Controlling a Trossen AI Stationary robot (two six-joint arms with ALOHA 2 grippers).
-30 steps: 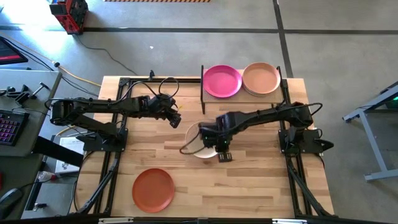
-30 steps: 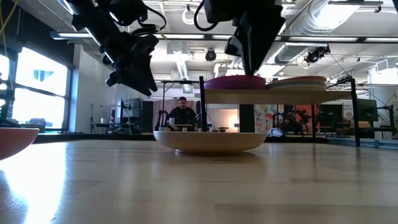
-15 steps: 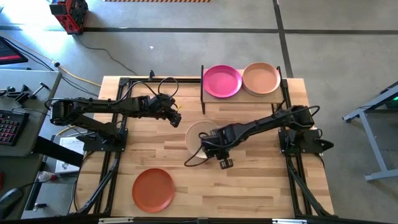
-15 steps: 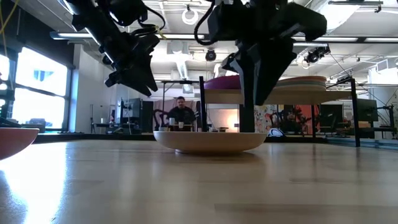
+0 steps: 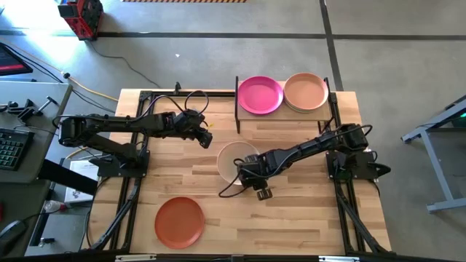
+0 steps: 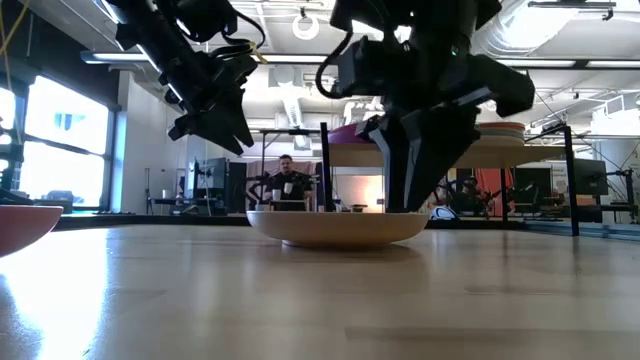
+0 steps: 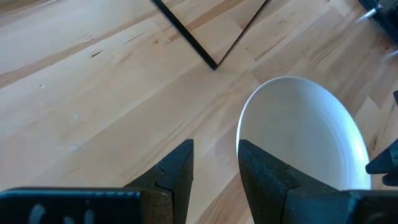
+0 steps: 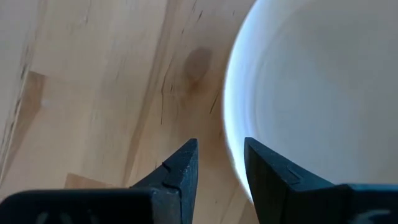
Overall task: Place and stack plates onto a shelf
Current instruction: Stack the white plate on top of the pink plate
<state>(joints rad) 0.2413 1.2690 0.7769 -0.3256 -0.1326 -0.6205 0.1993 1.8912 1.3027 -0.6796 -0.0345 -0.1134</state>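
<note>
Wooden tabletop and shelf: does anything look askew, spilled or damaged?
Nothing stands out. The round off-white plate sits flat mid-table under the right gripper, the orange-red plate flat near the front, and the magenta plate and peach plate level on the shelf.

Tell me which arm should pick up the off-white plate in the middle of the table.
Right. The right claw sits low at the off-white plate's near rim, jaws apart beside the edge. The left claw hangs open, raised and farther off.

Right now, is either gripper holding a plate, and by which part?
Nothing is held. The right gripper is open at the rim of the off-white plate on the table; the left gripper is open and empty.
</note>
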